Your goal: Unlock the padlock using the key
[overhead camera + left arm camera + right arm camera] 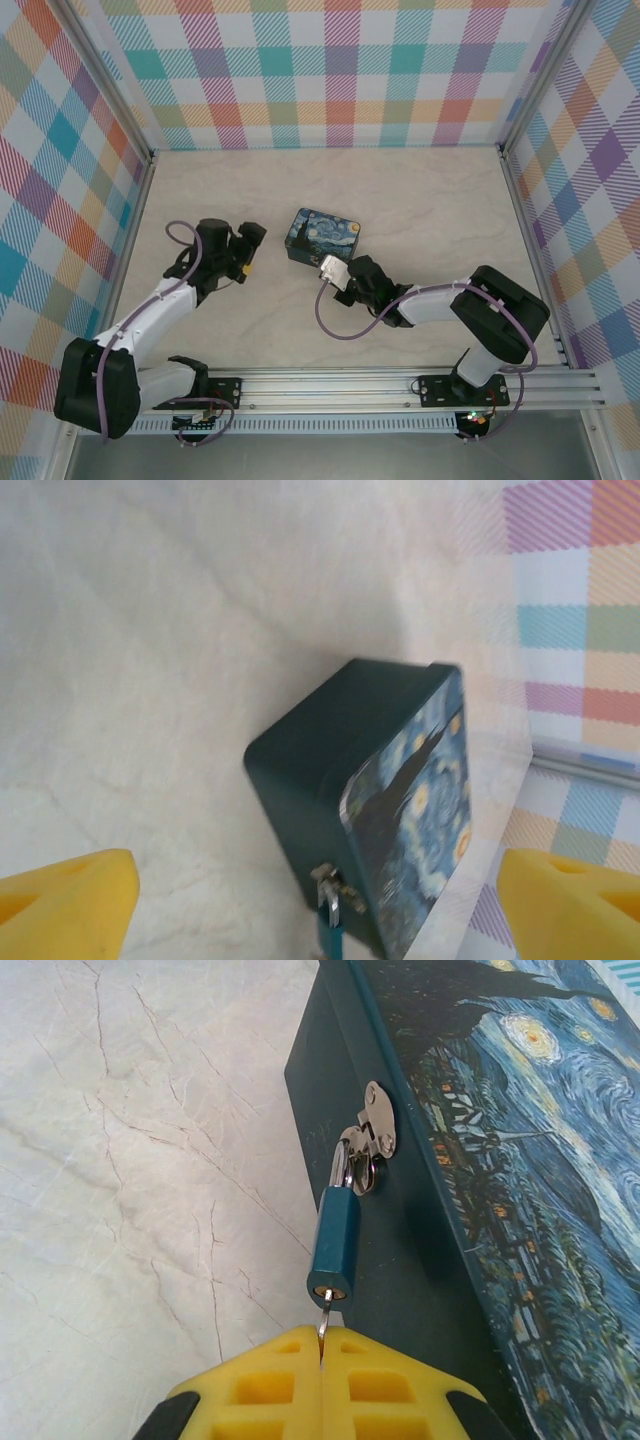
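Right wrist view: right gripper (322, 1360) clamps key (324, 1325) in padlock (335, 1243) at tin (480, 1110) hasp (378, 1125). Left gripper (250, 252) spread wide, empty.

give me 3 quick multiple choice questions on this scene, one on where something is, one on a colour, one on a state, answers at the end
1. Where does the padlock hang?
A. from the hasp on the side wall of the tin
B. lying loose, apart from the tin
C. on top of the tin's painted lid

2. What colour is the padlock's body?
A. red
B. teal-blue
C. yellow

3. What state is the right gripper in?
A. wide open, holding nothing
B. shut on the tin's corner
C. shut on the key

Answers:
1 A, its silver shackle runs through the hasp on the tin's side.
2 B, the right wrist view shows a teal-blue body.
3 C, the jaws meet around the key, which reaches up to the padlock's keyhole.
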{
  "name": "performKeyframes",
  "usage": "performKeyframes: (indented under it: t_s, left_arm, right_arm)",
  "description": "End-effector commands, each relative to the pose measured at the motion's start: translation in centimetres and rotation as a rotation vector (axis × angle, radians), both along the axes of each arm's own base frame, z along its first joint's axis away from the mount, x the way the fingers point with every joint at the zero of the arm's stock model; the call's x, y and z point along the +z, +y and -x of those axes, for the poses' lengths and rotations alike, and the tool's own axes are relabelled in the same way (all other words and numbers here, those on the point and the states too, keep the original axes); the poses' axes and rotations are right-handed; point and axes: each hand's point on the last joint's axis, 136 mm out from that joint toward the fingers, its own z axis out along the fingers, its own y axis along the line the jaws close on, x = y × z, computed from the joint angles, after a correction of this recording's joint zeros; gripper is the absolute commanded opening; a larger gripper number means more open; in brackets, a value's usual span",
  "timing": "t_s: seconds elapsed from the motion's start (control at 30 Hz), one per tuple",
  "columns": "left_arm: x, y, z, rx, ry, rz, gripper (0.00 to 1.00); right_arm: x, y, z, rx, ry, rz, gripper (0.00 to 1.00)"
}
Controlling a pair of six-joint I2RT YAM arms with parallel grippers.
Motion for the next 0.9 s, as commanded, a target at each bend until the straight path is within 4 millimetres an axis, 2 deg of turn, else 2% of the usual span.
performKeyframes:
  t_s: [0.0, 0.17, 0.27, 0.37, 0.4, 0.63, 0.73, 0.87]
  left_arm:
    - [1.5, -1.3, -1.8, -0.153, -0.072, -0.062, 0.93]
    - [2.5, -5.1, -5.7, -0.367, -0.181, -0.039, 0.93]
    - [0.5, -4.7, -6.5, -0.477, -0.111, -0.202, 0.92]
    - [-1.3, -4.8, -6.6, -0.549, -0.076, -0.259, 0.94]
    - [-1.9, -5.1, -6.5, -0.573, -0.060, -0.248, 0.99]
    - [-6.2, -7.6, -5.3, -0.659, 0.019, -0.185, 1.00]
    - [-7.4, -8.0, -4.9, -0.646, 0.038, -0.164, 0.94]
    - [-8.7, -8.3, -4.4, -0.614, 0.066, -0.133, 0.79]
  right_arm:
    - [0.1, -0.2, -0.4, -0.030, -0.003, -0.021, 0.00]
    - [0.1, -0.1, -0.4, -0.037, 0.004, -0.024, 0.00]
    - [0.1, -0.1, -0.4, -0.043, 0.012, -0.027, 0.00]
    - [0.4, -0.2, -0.6, -0.056, 0.008, -0.034, 0.00]
    - [0.4, -0.2, -0.7, -0.061, 0.009, -0.039, 0.00]
    - [0.4, 0.0, -0.8, -0.098, 0.059, -0.080, 0.00]
    - [0.5, -0.1, -0.6, -0.118, 0.086, -0.098, 0.00]
    - [0.5, -0.3, -0.2, -0.146, 0.161, -0.137, 0.00]
